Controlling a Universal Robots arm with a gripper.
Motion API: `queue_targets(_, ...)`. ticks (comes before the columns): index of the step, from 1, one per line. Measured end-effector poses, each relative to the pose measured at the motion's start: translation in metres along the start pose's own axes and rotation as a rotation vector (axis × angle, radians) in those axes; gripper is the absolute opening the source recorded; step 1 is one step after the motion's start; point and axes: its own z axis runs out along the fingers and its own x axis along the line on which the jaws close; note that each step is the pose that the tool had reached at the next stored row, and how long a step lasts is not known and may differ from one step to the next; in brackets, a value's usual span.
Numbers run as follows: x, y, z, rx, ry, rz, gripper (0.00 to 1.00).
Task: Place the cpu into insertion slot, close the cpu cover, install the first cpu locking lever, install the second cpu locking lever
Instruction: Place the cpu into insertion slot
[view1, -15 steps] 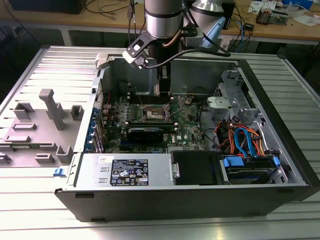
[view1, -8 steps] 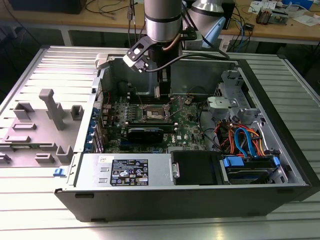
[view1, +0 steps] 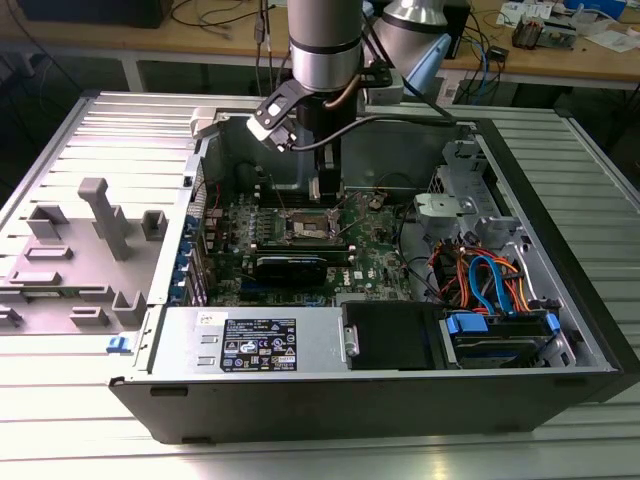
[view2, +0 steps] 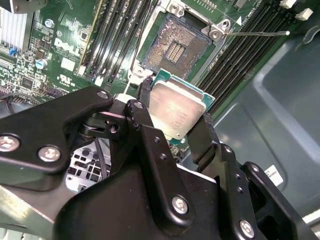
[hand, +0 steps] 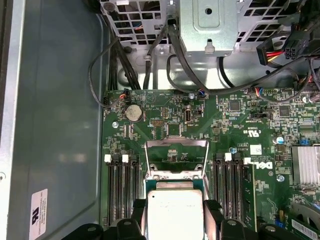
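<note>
In both wrist views my gripper (view2: 176, 114) (hand: 175, 214) is shut on the cpu (view2: 175, 106) (hand: 175, 217), one black finger on each of two opposite edges, its silvery top showing. The insertion slot (view2: 176, 47) lies open just beyond the chip, its pin field bare. The cpu hangs above the board, apart from the socket. The cpu cover (hand: 176, 148) is swung open beside the socket. A thin locking lever (view2: 256, 34) sticks out beside the slot. In the exterior view the gripper (view1: 325, 195) hangs inside the open case over the insertion slot (view1: 303, 228).
Long black memory slots (hand: 122, 192) flank the socket on both sides. A round coin battery (hand: 133, 113), a finned heat sink (hand: 306, 165), a metal drive cage (hand: 210, 20) and loose cables (view1: 490, 280) lie nearby. A grey fixture (view1: 95, 245) sits at the exterior view's left.
</note>
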Motion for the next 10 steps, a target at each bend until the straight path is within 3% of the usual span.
queue_targets(6,-0.0002,-0.0006,0.0053,-0.0004,-0.0001,0.0,0.55)
queue_targets(10,-0.0002,-0.0006,0.0055,-0.0005,-0.0001,0.0,0.55)
